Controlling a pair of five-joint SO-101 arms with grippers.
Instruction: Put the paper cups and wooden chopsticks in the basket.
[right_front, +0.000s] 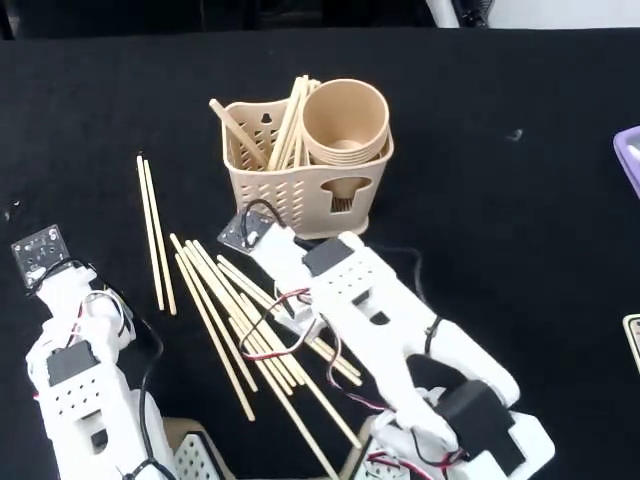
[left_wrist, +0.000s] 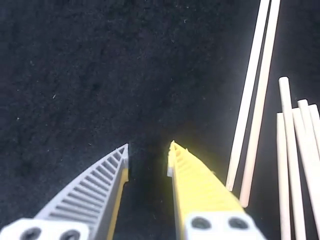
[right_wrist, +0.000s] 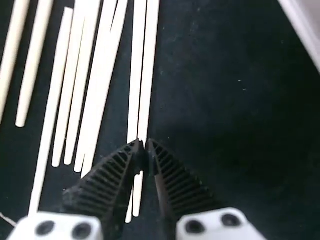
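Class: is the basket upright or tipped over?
Upright: the basket stands on its base, paper cups and chopsticks rising from its open top.

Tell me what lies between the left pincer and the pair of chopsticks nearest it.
The stretch is bare: in the left wrist view, just black cloth separates the open left pincer from the pair of chopsticks.

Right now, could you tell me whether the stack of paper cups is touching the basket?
Touching. The high view shows the paper cups standing inside the basket, with the stack's lower rims pressed against the basket's rim.
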